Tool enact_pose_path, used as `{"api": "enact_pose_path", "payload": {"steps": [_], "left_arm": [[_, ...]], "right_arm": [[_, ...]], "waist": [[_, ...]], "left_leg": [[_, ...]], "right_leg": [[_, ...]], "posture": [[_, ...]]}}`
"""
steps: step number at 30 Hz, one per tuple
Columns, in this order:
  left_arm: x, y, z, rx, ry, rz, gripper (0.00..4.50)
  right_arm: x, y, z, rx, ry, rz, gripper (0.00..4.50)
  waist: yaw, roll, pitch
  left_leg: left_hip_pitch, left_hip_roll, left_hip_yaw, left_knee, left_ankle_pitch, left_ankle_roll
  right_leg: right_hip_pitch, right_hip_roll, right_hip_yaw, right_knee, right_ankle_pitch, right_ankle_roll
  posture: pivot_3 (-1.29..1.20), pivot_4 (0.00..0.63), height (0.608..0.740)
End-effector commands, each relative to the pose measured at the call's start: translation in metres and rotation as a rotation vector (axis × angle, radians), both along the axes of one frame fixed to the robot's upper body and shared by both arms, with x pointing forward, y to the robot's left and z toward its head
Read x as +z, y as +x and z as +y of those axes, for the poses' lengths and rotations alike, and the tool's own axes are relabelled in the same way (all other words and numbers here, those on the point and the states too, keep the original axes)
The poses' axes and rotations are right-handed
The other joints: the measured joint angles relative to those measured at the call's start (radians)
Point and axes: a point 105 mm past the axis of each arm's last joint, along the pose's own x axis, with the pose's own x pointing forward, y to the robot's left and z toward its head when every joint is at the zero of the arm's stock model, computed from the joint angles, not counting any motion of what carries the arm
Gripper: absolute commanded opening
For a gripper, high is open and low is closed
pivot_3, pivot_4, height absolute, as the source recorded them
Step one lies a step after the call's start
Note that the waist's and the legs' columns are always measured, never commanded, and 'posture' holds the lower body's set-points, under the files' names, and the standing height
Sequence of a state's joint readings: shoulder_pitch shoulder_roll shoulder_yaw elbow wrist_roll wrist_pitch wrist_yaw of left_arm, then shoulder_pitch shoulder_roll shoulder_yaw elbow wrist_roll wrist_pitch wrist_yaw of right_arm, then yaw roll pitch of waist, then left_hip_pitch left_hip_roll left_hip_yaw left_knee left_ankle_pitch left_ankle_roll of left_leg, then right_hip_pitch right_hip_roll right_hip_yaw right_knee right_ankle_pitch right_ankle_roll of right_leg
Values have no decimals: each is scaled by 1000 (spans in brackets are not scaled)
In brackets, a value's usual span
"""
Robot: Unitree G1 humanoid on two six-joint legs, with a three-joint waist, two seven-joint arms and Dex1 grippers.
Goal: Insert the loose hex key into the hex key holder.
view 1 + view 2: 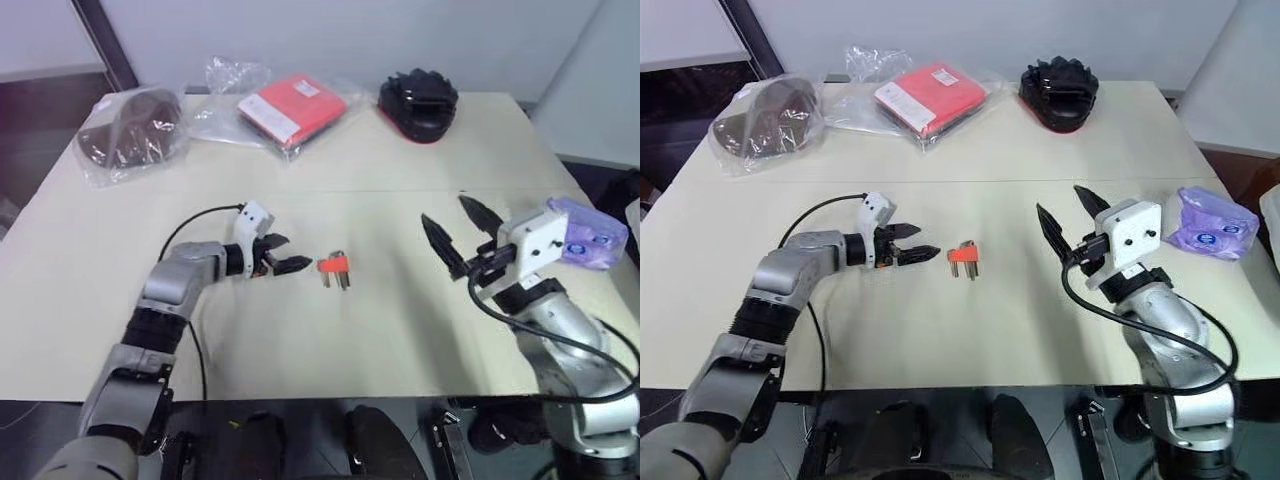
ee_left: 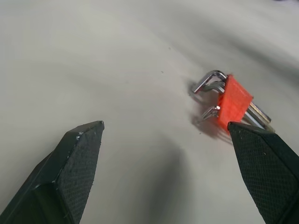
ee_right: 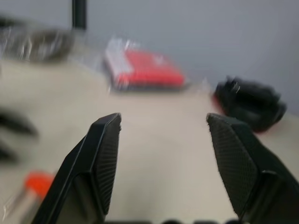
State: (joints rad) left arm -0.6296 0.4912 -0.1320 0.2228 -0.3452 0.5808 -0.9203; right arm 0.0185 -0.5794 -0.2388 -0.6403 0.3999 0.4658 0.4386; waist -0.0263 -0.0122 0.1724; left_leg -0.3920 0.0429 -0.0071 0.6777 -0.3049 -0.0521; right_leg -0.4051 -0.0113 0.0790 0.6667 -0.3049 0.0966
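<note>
A pale table carries bagged items along its far edge, among them a red packet and a black object. The right gripper hangs raised, fingers apart and empty. The left gripper sits low just beside the holder, fingers spread wide, gripping nothing. The red holder lies mid-table with grey keys poking out. The step looks close to finished; a clean retreat without nudging the block would serve best. The loose key is seated among those prongs.
</note>
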Motion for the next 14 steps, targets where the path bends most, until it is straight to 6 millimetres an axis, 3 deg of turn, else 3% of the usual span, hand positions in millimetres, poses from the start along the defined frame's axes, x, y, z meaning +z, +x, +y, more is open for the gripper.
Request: {"api": "enact_pose_path", "payload": {"steps": [1,10,14], "left_arm": [[44,-9,-1,-114,3,-173,4427],[83,-38,14,-226,32,-264,4427],[87,-47,22,-230,52,-271,4427]], "right_arm": [[-4,-13,-11,88,-109,100,3049],[7,-44,-25,284,-400,305,3049],[20,-42,-30,277,-429,280,3049]], "waist": [[10,0,0],[10,-1,1],[10,-1,1]], "left_leg": [[0,0,0,0,0,0],[0,0,0,1,-1,1],[0,1,0,1,-1,2]], "right_leg": [[0,0,0,0,0,0],[1,1,0,-1,0,0],[2,1,0,-1,0,0]], "posture": [[0,150,740],[0,150,740],[0,150,740]]}}
